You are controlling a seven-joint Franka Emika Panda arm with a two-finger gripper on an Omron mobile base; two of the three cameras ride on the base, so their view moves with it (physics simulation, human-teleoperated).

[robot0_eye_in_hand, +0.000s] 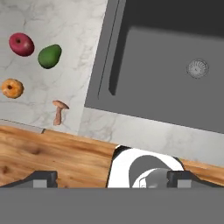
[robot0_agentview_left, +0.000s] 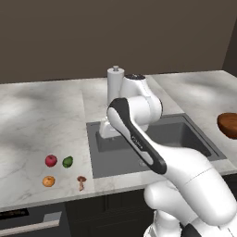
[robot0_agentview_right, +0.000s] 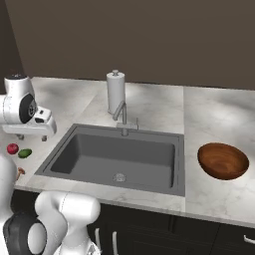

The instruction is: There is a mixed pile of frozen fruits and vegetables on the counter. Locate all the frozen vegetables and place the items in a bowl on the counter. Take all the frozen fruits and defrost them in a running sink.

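Nothing is sorted yet: the apple, orange, green piece and mushroom are sitting left of the sink, the bowl is waiting empty, and the gripper is hanging spread, holding nothing.
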